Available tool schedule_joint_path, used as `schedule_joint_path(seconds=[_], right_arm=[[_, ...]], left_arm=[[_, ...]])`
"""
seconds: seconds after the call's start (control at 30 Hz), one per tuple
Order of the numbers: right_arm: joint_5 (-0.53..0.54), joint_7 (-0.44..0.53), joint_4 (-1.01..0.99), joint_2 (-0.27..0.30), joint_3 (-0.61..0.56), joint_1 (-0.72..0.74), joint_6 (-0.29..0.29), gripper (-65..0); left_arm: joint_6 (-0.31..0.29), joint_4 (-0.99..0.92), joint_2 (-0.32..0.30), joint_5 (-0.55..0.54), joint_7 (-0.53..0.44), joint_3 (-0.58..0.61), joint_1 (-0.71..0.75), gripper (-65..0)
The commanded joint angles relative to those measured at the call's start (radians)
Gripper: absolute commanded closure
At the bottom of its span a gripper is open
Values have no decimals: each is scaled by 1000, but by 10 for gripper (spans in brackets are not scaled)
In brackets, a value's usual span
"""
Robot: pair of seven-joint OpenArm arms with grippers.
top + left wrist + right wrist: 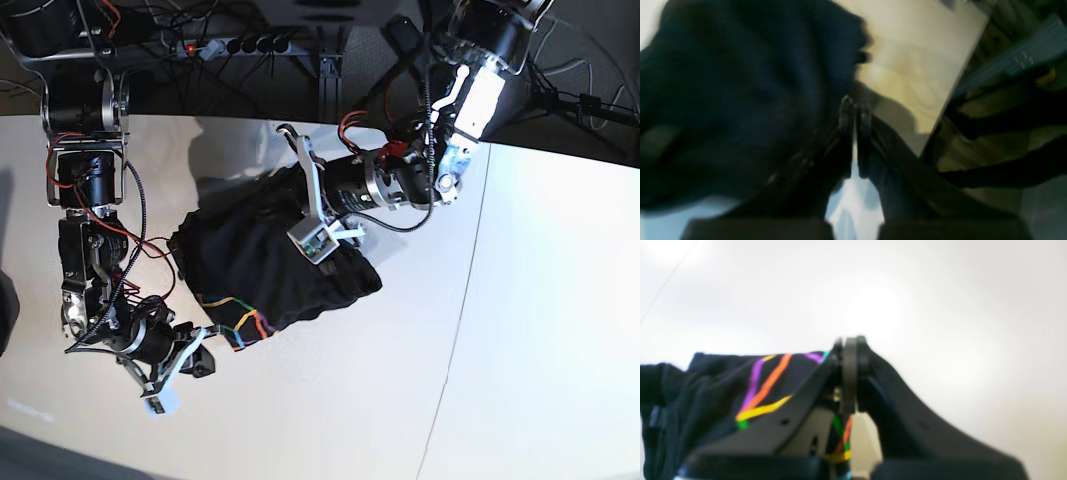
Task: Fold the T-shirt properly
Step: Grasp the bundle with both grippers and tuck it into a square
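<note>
Both grippers are shut at the cloth. Gripping the T-shirt at its lower corner, the right gripper is showing its jaws pressed together in the right wrist view, with dark cloth and the rainbow print passing between and behind them. From the base view, that gripper is sitting just off the shirt's lower-left edge, where orange, yellow and green lines are showing along the hem.

Over the shirt's upper right part, the left gripper is reaching in from the far side. In the left wrist view its 2 fingers are standing nearly together, with only a thin slit between them, and the dark cloth is bulging right beside them; that view is too blurred to show whether cloth is pinched between the tips.

The T-shirt is lying bunched in a dark heap on the pale table, stretching between the 2 grippers. A seam in the tabletop is running to the right of the shirt, well apart from it. Cables and a power strip are lying beyond the table's far edge, behind the shirt.
</note>
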Motion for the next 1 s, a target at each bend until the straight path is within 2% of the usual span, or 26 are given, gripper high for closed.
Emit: schedule_joint_path(seconds=[0.0,0.13,0.3,0.43,0.53,0.7,0.83,0.97], right_arm=[[9,29,-7,-1,6,40,75,0],[8,34,-89,-35,5,63,75,0],[8,36,-120,-81,0,63,76,0],[8,23,-120,-85,-6,63,76,0],[33,-43,-120,-86,-7,56,76,0],[105,-112,-120,-77,-7,32,76,0],[192,-150,-114,-41,-6,-5,76,0],[303,-245,-84,-11,-6,-69,78,0]], left_arm=[[6,-4,16,-4,-27,11,-13,-17],[23,-79,55,55,-39,24,-16,-17],[23,-164,57,70,-46,0,-53,-17],[23,-191,52,125,-46,-30,-81,-17],[23,-193,18,137,-50,-44,-83,-17],[23,-193,-78,137,-105,-45,-83,-17],[23,-194,-113,141,-136,-45,-85,-18],[24,-194,-150,159,-141,-46,-86,-18]])
